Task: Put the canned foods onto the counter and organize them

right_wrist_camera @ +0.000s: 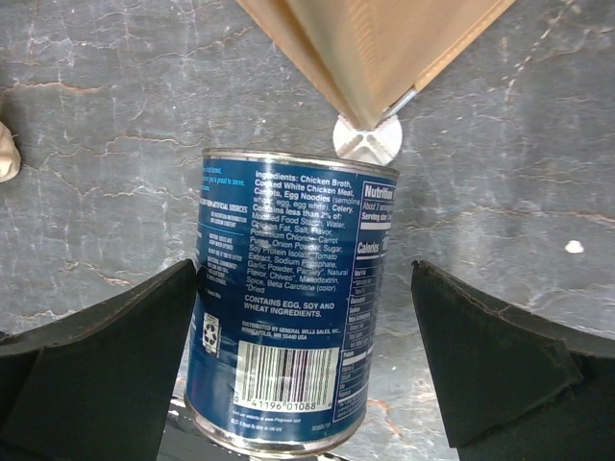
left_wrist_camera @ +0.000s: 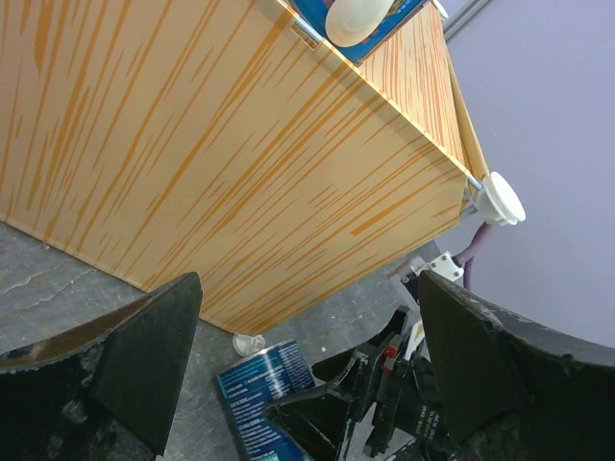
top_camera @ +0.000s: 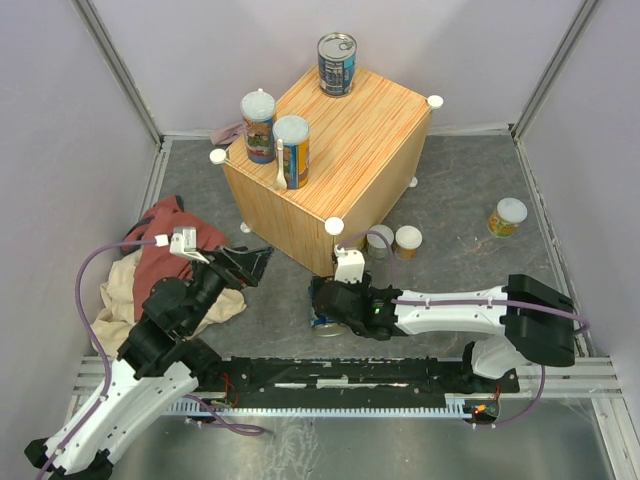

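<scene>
The counter (top_camera: 345,150) is a wood-grain box with white corner caps. On its top stand a blue ring-pull can (top_camera: 337,63) and two taller orange and blue cans (top_camera: 258,125) (top_camera: 291,150). A second blue can (right_wrist_camera: 288,307) lies on its side on the grey floor by the counter's near corner. My right gripper (right_wrist_camera: 306,317) is open around it, one finger on each side; the left finger is close against the can and the right finger stands apart. In the top view this can (top_camera: 325,325) shows under the right gripper (top_camera: 322,303). My left gripper (top_camera: 250,262) is open and empty, facing the counter's side (left_wrist_camera: 240,163).
Two short pale-lidded cans (top_camera: 380,240) (top_camera: 408,240) stand on the floor at the counter's near right side, and a third (top_camera: 508,217) stands further right. A red cloth (top_camera: 175,235) and a beige cloth (top_camera: 120,290) lie at the left. Walls enclose the floor.
</scene>
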### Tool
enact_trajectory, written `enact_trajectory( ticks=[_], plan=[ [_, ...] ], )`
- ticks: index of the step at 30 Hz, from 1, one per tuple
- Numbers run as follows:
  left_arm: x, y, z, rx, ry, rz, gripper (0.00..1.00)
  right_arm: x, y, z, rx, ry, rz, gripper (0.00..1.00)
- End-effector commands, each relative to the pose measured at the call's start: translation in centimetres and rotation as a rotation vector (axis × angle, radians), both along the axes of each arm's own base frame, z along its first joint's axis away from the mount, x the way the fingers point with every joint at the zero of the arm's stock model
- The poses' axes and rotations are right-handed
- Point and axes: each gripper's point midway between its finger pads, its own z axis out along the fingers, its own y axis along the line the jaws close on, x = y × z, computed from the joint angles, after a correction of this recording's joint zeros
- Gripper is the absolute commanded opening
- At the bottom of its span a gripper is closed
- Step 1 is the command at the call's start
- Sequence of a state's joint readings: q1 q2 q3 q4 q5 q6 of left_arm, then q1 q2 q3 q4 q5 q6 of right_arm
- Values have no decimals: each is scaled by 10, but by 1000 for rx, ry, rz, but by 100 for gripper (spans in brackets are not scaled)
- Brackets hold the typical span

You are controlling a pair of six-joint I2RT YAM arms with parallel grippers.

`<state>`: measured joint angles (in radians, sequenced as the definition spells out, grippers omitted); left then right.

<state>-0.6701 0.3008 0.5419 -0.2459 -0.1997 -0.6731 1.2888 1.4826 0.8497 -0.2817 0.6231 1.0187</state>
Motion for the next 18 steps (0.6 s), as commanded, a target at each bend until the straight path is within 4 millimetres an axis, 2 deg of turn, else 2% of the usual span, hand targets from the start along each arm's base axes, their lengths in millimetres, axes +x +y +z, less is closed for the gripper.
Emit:
enact_trajectory(
  ticks=[1, 12, 18],
  plan=[
    [-4, -3, 12, -52, -21, -19, 99, -1, 14, -2, 23, 12, -3, 100],
    [-4, -2, 12, -54, -23, -17, 99, -7, 26, -35, 9, 69, 17, 99],
    [-5, -1, 12, -53, -23, -15, 99, -11, 30, -43, 7, 78, 53, 90]
  ],
)
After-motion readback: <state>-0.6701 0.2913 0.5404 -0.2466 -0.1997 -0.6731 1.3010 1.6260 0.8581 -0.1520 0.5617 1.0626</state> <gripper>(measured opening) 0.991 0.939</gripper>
